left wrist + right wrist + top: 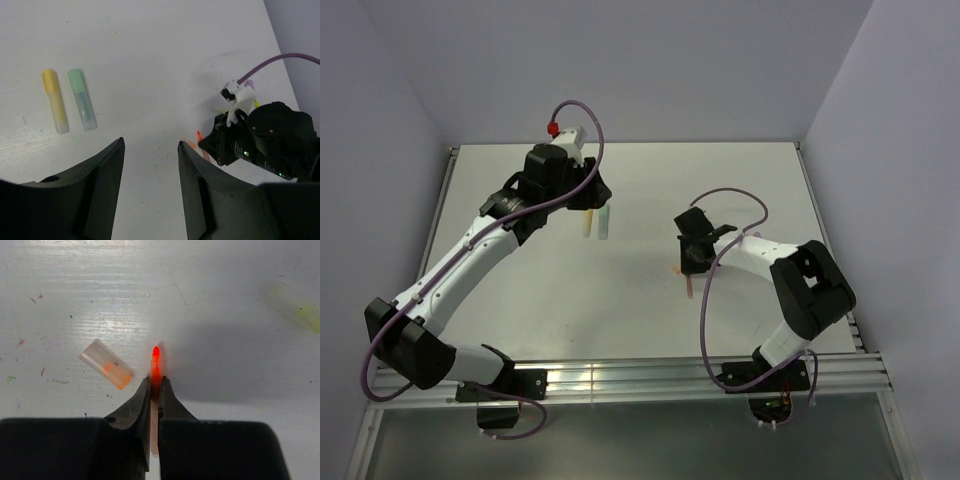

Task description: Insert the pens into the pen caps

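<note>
My right gripper pinches a bare-tipped slim orange-red plastic pen. A pale stubby cap lies beside it. A yellow pen and a mint pen lie parallel.

White table top, scuffed and flecked with ink marks.
Left of centre, far half: capped yellow pen and capped mint pen lie flat, parallel, just apart. Right of centre: pale cap on its side, orange tint inside. Blurred yellow-green piece near it, type unclear.
</note>
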{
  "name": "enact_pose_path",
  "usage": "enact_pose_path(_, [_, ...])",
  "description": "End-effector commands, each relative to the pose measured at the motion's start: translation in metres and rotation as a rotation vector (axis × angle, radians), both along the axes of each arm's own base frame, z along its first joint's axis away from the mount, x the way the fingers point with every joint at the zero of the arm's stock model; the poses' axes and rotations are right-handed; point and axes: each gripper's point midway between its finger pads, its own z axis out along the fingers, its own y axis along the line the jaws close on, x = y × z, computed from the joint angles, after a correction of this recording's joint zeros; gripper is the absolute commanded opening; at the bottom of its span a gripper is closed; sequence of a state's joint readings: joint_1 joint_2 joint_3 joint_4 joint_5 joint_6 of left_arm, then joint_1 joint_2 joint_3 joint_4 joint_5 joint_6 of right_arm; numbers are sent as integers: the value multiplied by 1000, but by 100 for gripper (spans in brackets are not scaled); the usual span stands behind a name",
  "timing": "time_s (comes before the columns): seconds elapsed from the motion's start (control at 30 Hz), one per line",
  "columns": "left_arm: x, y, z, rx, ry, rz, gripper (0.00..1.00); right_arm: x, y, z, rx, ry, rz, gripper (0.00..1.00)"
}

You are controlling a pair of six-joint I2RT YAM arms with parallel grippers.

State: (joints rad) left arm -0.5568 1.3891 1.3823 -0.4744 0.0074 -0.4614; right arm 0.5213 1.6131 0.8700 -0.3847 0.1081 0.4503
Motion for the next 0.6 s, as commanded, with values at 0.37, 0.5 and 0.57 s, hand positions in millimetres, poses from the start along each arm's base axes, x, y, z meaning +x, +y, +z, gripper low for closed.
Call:
enact_pose_path(0.37, [-69,-34,39,-479,-128,-257,61,23,25,159,312,-331,-112,0])
enact_pose_path(0.5, [-86,-43,42,-572,-139,-351,62,25,42,205,483,-411,-132,0])
enact_pose_path(0.57, [-90,-45,46,-587,-155,-380,62,28,46,223,527,-453,-140,0])
